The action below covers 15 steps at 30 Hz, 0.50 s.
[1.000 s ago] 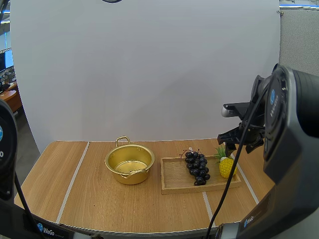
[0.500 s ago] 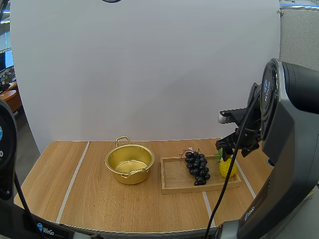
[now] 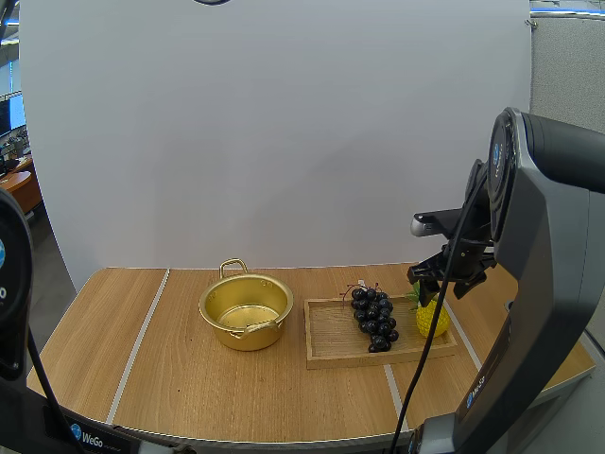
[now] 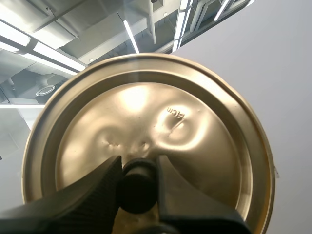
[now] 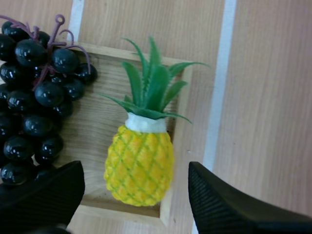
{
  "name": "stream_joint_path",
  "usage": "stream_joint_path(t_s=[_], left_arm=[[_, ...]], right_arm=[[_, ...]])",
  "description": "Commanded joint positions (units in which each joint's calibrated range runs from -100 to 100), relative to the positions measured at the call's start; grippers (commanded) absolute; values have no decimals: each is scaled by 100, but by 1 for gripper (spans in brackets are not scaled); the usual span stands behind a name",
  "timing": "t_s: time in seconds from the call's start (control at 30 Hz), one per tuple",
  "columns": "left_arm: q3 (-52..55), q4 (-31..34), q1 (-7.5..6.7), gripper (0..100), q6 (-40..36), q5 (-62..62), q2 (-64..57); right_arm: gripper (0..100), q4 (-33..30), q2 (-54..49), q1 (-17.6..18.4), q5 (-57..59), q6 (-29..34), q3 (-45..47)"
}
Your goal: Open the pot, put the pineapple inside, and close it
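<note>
**Q:** What changed in the last second?

**A:** My right pincer [image 3: 446, 276] has come down and drifted slightly toward the pot. It now hangs directly over the pineapple [image 5: 139, 165] with its fingers spread wide. The fruit lies beneath and between them, untouched.

**Q:** And your other one?

**A:** My left pincer [image 4: 138, 168] is clamped on the black knob [image 4: 139, 187] of the golden lid [image 4: 161, 117], held up in the air. The pot [image 3: 248, 336] stands open where it stood before, well off from my right pincer, beyond the grapes.

**Q:** So how far along is the task?

**A:** Opening is done, I judge. Grasping the pineapple is the step in hand, and placing it and closing the pot remain.

**Q:** Is anything in the way?

**A:** The pineapple lies in a corner of the wooden tray [image 5: 90, 126], with one flank close to the rim. My finger on that side is over the table [image 5: 263, 122], so it could catch the rim going down. My other finger hovers at the edge of the bunch of black grapes [image 5: 34, 97], just beside the fruit, and could nudge them. The carry to the pot passes over that bunch, so I would lift well clear first.
</note>
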Motion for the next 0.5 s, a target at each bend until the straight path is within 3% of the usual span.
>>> stream_joint_path(t_s=[0.0, 0.47], left_arm=[[-42, 69, -6, 0, -29, -220, -49], [-42, 69, -6, 0, -29, -220, -49]], right_arm=[[100, 41, -8, 34, -26, 77, -42], [100, 12, 91, 34, -192, 189, -42]])
